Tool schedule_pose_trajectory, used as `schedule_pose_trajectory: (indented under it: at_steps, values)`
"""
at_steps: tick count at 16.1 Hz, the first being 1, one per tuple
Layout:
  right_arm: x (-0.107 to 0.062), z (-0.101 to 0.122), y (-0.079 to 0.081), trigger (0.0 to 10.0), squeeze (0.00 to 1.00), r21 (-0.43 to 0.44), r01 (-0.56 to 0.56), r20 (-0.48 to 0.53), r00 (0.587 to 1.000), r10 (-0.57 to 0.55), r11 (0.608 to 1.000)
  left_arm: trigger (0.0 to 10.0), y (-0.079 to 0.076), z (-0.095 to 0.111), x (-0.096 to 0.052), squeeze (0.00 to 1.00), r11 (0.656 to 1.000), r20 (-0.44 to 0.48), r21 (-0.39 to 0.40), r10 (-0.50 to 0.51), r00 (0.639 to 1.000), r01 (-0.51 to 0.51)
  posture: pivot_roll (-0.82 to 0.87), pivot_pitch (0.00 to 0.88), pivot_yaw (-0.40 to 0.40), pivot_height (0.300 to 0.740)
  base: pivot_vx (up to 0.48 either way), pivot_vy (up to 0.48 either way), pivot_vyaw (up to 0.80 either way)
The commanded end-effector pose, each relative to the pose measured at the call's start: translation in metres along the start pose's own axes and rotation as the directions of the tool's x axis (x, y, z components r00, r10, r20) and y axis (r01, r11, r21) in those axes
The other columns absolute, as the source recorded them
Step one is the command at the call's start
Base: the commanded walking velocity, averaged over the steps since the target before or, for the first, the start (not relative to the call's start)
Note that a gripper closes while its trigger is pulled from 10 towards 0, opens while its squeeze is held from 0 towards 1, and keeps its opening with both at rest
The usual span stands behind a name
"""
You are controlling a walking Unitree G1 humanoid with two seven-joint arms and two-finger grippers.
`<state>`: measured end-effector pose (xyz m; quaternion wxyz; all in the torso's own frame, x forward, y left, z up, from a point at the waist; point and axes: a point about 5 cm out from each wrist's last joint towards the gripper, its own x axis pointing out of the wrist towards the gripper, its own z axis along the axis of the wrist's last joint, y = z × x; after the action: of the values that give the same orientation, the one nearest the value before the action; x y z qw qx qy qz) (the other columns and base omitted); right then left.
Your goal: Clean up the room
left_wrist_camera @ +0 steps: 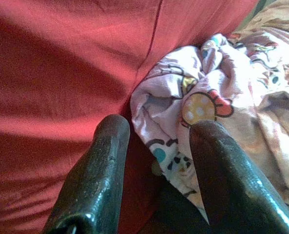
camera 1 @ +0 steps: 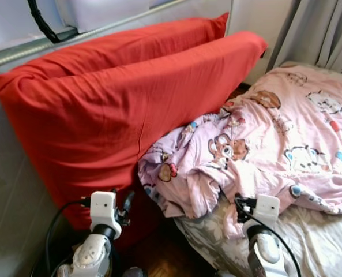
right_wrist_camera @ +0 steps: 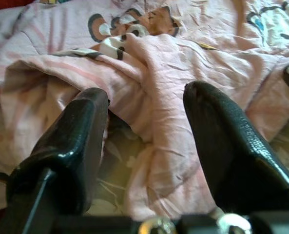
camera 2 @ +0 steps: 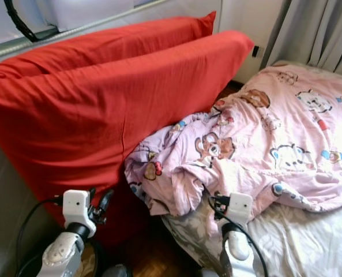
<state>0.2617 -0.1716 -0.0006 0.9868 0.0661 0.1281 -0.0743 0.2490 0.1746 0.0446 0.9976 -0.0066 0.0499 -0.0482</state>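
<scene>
Over on the left, two big red cushions (camera 1: 124, 98) are leaning against the grey wall (camera 1: 9, 196), and the left gripper (left_wrist_camera: 156, 161) is hanging low in front of them with its fingers spread apart and nothing between them; through its wrist camera the fingertips are pointing at the seam where the red fabric is meeting the bunched corner of the pink cartoon-print duvet (camera 1: 263, 144). That duvet, the thing needing tidying, is lying crumpled across the bed, its near-left corner spilling over the edge against the front cushion and leaving the pale floral sheet (camera 1: 326, 236) showing underneath. Further right, the right gripper (right_wrist_camera: 144, 126) is sitting just at the duvet's rumpled near hem, fingers (right_wrist_camera: 222, 146) parted on either side of a raised fold but not yet pinching it. The step in hand looks like making the bed, with both arms lining up on the near edge. Next, each gripper would likely be needing to push forward a little and close on a good fold of cloth, then draw the cover flat; the left one risks catching the cushion cover along with the duvet.
</scene>
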Motion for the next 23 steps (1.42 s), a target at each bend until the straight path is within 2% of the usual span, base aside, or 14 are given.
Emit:
schedule_pose_trajectory:
  at_steps: [1, 6, 9, 10, 11, 12, 15, 17, 21, 22, 23]
  values:
    - [0.001, 0.000, -0.003, 10.0, 0.00, -0.005, 0.012, -0.007, 1.000, -0.012, 1.000, 10.0, -0.001, 0.000, 0.000, 0.00, 1.000, -0.005, -0.009, 0.000, 1.000, 0.000, 0.02, 0.026, 0.026, 0.647, 0.285, 0.000, 0.00]
    - [0.001, -0.003, -0.003, 10.0, 0.00, -0.010, 0.025, -0.035, 0.999, -0.026, 1.000, 10.0, -0.002, 0.001, 0.001, 0.00, 1.000, -0.001, -0.009, -0.002, 1.000, 0.002, 0.02, 0.022, 0.025, 0.647, 0.110, 0.000, 0.00]
    - [0.001, -0.012, -0.003, 10.0, 0.00, 0.004, 0.030, -0.098, 0.995, -0.029, 1.000, 10.0, -0.002, 0.001, 0.001, 0.00, 1.000, -0.002, -0.007, 0.000, 1.000, 0.000, 0.02, 0.027, 0.025, 0.647, 0.000, 0.000, 0.00]
    - [0.001, -0.016, -0.004, 10.0, 0.00, 0.027, 0.046, -0.133, 0.990, -0.042, 0.999, 10.0, -0.002, 0.001, 0.000, 0.00, 1.000, -0.002, -0.008, 0.000, 1.000, 0.000, 0.02, 0.033, 0.026, 0.647, 0.000, 0.000, 0.00]
    - [0.002, -0.019, -0.006, 10.0, 0.04, 0.070, 0.069, -0.166, 0.984, -0.057, 0.995, 10.0, -0.002, 0.001, 0.000, 0.00, 1.000, -0.003, -0.007, 0.000, 1.000, 0.000, 0.02, 0.041, 0.029, 0.647, 0.000, 0.000, 0.00]
    - [0.003, -0.026, -0.007, 10.0, 1.00, 0.110, 0.105, -0.239, 0.968, -0.076, 0.988, 10.0, -0.002, 0.001, -0.001, 0.00, 1.000, -0.004, -0.005, 0.000, 1.000, 0.000, 0.03, 0.050, 0.034, 0.647, 0.000, 0.000, 0.00]
    - [0.005, -0.030, -0.008, 10.0, 1.00, 0.234, 0.171, -0.303, 0.948, -0.096, 0.957, 10.0, 0.000, 0.001, -0.003, 0.00, 1.000, -0.009, 0.004, -0.005, 1.000, 0.005, 0.04, 0.070, 0.044, 0.647, 0.000, 0.000, 0.00]
    - [0.007, -0.033, -0.012, 10.0, 1.00, 0.306, 0.243, -0.360, 0.925, -0.125, 0.921, 10.0, 0.002, 0.004, -0.004, 0.00, 1.000, -0.005, 0.013, -0.011, 1.000, 0.011, 0.07, 0.096, 0.053, 0.647, 0.000, 0.000, 0.00]
    - [0.008, -0.033, -0.008, 10.0, 1.00, 0.345, 0.257, -0.384, 0.916, -0.114, 0.903, 10.0, -0.003, 0.011, -0.001, 0.00, 0.999, 0.006, 0.022, -0.039, 0.999, 0.039, 0.08, 0.142, 0.067, 0.647, 0.000, 0.000, 0.00]
    - [0.008, -0.035, -0.007, 10.0, 0.28, 0.354, 0.257, -0.389, 0.915, -0.108, 0.899, 10.0, -0.004, 0.013, -0.001, 0.00, 0.999, 0.008, 0.021, -0.044, 0.999, 0.044, 0.09, 0.155, 0.070, 0.647, 0.000, 0.000, 0.00]
    - [0.007, -0.036, -0.006, 10.0, 0.00, 0.368, 0.257, -0.393, 0.914, -0.101, 0.894, 10.0, -0.005, 0.014, -0.002, 0.00, 0.999, 0.010, 0.021, -0.047, 0.999, 0.047, 0.10, 0.168, 0.073, 0.647, 0.000, 0.000, 0.00]
